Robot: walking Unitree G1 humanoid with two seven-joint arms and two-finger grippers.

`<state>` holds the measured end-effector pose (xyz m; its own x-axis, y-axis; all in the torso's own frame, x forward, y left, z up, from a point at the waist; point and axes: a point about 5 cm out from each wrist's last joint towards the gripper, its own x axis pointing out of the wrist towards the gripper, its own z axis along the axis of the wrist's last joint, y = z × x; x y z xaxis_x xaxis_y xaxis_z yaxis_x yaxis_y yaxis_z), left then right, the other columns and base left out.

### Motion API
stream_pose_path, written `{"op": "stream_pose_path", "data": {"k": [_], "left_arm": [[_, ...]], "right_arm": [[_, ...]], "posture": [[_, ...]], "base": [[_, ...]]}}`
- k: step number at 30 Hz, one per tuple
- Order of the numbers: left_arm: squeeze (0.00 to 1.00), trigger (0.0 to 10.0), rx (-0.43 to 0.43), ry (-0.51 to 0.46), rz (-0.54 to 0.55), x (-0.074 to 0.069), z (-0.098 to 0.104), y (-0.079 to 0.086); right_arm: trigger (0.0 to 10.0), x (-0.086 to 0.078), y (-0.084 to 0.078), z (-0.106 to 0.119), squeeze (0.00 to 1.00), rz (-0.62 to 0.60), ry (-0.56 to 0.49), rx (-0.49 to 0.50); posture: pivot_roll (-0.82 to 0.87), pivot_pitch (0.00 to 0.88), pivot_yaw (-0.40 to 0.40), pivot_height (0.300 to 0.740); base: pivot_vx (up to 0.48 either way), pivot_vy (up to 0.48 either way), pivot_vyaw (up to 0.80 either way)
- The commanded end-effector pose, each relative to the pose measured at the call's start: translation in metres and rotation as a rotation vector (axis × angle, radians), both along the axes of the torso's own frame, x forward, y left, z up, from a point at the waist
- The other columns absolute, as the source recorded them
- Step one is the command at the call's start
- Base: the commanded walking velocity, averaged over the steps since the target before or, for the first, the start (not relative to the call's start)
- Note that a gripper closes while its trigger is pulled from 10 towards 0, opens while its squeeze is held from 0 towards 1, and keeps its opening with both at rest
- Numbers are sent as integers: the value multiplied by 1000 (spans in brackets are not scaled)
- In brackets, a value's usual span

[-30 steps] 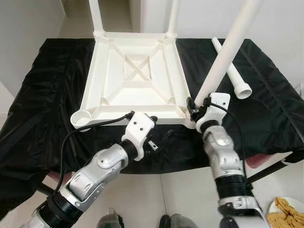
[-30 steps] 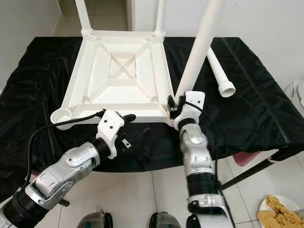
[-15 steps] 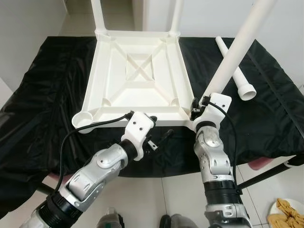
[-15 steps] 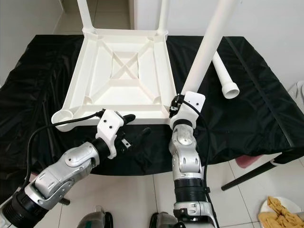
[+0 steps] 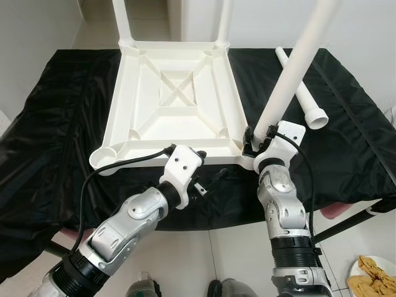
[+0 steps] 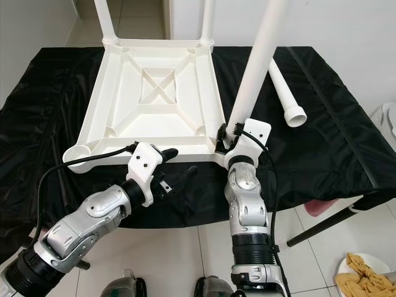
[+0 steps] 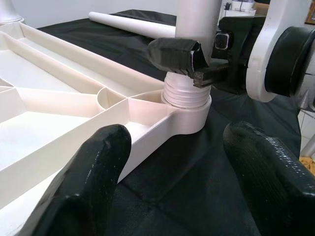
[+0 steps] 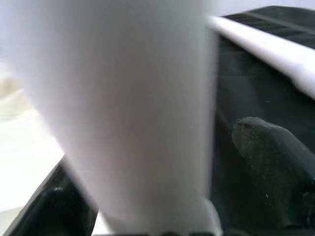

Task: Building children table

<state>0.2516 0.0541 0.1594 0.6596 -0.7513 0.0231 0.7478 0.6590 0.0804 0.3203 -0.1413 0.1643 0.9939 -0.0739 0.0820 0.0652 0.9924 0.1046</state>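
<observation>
- Compared with a second ago, little has changed: the right gripper (image 5: 255, 137) is open low around the long white plastic tube leg (image 5: 291, 71), and the leg has swung a shade nearer upright over the near right corner socket (image 7: 186, 114).
- The upturned white moulded plastic tabletop (image 5: 173, 99) lies on the black cloth-covered table (image 5: 62, 124), two legs already standing at its far corners and a spare white tube leg (image 5: 303, 93) lying on the cloth to the right.
- In the left wrist view the near right leg's ribbed end sits in the socket, with several thread rings still showing above the rim; I judge it only partly screwed home.
- Black fingers (image 7: 176, 54) of the right gripper stand either side of the leg just above those rings, open around it.
- Left gripper (image 5: 207, 183) hovers just off the near edge of the tabletop, fingers spread wide and holding nothing.
- Handling, as a judgement: the leg looks light, stiff, hollow and smooth, so it may slip when twisted; gripping low near the thread keeps leverage small and alignment true.
- Tabletop is light too and could slide on the cloth; bracing its near rim beside the socket would help.
</observation>
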Motion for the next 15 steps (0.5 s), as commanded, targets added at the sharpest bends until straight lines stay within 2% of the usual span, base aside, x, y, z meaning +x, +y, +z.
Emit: {"op": "stream_pose_path", "data": {"k": [1, 5, 8, 9, 11, 12, 14, 15], "left_arm": [[0, 10000, 17, 6, -247, -9, -1, -8], [0, 10000, 15, 5, -247, -9, -1, -9], [0, 10000, 14, 4, -250, -9, -1, -9], [0, 10000, 14, 4, -250, -9, -1, -9], [0, 10000, 15, 4, -251, -9, -1, -10], [0, 10000, 15, 4, -251, -9, -1, -10], [0, 10000, 15, 3, -252, -9, 0, -10], [0, 10000, 15, 3, -252, -9, 0, -10]], "right_arm": [[10000, -2, -1, -5, 0, 80, 4, 0], [10000, -2, -3, -8, 0, 153, -3, -29], [10000, -1, -9, -13, 0, 286, -7, -51], [10000, -1, -9, -13, 0, 286, -7, -51], [10000, 0, -19, -14, 0, 362, -21, -82], [10000, 0, -19, -14, 0, 362, -21, -82], [10000, 0, -32, -15, 0, 449, -23, -97], [10000, 0, -32, -15, 0, 449, -23, -97]], "posture": [[26, 57, -27, 740], [24, 55, -28, 740], [22, 52, -28, 740], [22, 52, -28, 740], [24, 47, -28, 740], [24, 47, -28, 740], [24, 45, -27, 740], [24, 45, -27, 740]], "base": [[0, 0, 0], [0, 0, 0], [0, 0, 0], [0, 0, 0], [0, 0, 0], [0, 0, 0], [0, 0, 0], [0, 0, 0]]}}
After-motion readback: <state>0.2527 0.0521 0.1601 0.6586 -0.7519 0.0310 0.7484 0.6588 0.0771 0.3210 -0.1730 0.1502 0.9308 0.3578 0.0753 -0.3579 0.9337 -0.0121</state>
